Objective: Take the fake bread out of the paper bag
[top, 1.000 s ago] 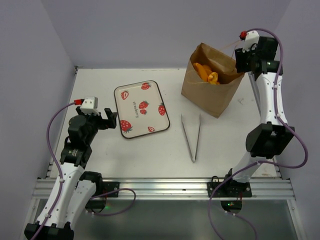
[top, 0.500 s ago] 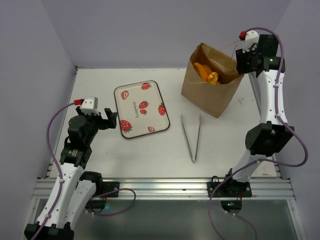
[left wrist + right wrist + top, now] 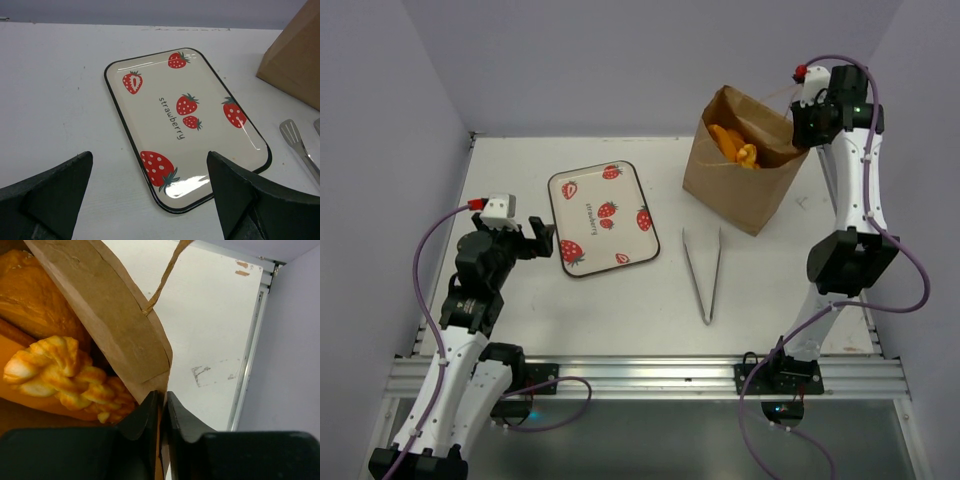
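Observation:
The brown paper bag (image 3: pixel 735 180) stands at the back right of the table with its mouth open. Orange-golden fake bread (image 3: pixel 732 145) shows inside it. In the right wrist view a braided loaf (image 3: pixel 65 372) lies inside the bag (image 3: pixel 105 325). My right gripper (image 3: pixel 802 128) is shut on the bag's right rim, which is pinched between its fingers (image 3: pixel 163 402). A thin paper handle (image 3: pixel 165 277) hangs over the rim. My left gripper (image 3: pixel 542 240) is open and empty above the table beside the left edge of the strawberry tray (image 3: pixel 185 125).
The white strawberry tray (image 3: pixel 602 217) lies left of centre. Silver metal tongs (image 3: pixel 704 275) lie in front of the bag, their tip also in the left wrist view (image 3: pixel 295 140). Purple walls close off the back and sides.
My right arm has lowered a little and shifted at the bag's right rim. The bag, tray, tongs and left arm have not moved.

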{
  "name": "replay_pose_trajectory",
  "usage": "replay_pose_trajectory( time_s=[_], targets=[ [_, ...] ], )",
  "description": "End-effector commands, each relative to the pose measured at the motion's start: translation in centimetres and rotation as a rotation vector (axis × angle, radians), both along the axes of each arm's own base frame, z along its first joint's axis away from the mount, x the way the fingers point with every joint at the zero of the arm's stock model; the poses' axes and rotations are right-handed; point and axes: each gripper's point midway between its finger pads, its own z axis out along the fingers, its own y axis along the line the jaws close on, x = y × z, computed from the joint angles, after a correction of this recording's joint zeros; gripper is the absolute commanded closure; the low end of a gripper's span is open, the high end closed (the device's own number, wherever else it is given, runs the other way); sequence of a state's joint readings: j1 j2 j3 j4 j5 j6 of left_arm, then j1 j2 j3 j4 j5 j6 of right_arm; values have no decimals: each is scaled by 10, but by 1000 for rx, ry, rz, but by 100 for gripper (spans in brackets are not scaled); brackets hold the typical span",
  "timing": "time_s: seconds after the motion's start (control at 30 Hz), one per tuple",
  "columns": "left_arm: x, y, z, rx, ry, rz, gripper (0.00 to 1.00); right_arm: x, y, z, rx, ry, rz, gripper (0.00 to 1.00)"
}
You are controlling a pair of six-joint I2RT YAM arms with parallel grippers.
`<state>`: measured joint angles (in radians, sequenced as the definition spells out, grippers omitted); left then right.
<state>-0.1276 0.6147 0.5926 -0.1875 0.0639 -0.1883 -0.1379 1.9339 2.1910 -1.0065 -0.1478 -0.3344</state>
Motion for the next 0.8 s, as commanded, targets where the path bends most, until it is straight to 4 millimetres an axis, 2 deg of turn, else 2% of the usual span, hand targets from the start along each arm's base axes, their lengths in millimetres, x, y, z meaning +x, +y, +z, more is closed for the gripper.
replay_pose_trajectory(
  time_s=[0.0,0.03,0.1,0.17,0.2,0.27,0.33,0.53,0.7,0.73,0.77],
  targets=[
    [3,-3,11,18,-52,-23,0,-7,-2,14,-4,-19,-16,87],
    [2,-3,11,16,-51,-23,0,-7,0,17,3,-26,-12,96],
    [2,-4,11,16,-53,-25,0,-7,5,27,19,-59,4,100],
    [2,-4,11,16,-51,-25,0,-7,9,36,42,-96,13,100],
    [2,-4,10,17,-50,-25,0,-6,10,55,38,-162,14,100],
    [2,-4,11,16,-51,-25,0,-6,11,70,46,-214,7,100],
    [2,-4,10,17,-48,-26,0,-5,11,97,42,-296,5,100],
    [3,-5,9,18,-44,-30,0,8,1,148,7,-458,-46,100],
    [3,-5,9,19,-43,-28,0,16,-9,171,-33,-548,-84,100],
    [3,-4,9,19,-43,-27,0,17,-10,163,-35,-537,-82,100],
    [3,-4,8,19,-41,-27,0,7,-8,175,-42,-571,-78,100]
  ],
)
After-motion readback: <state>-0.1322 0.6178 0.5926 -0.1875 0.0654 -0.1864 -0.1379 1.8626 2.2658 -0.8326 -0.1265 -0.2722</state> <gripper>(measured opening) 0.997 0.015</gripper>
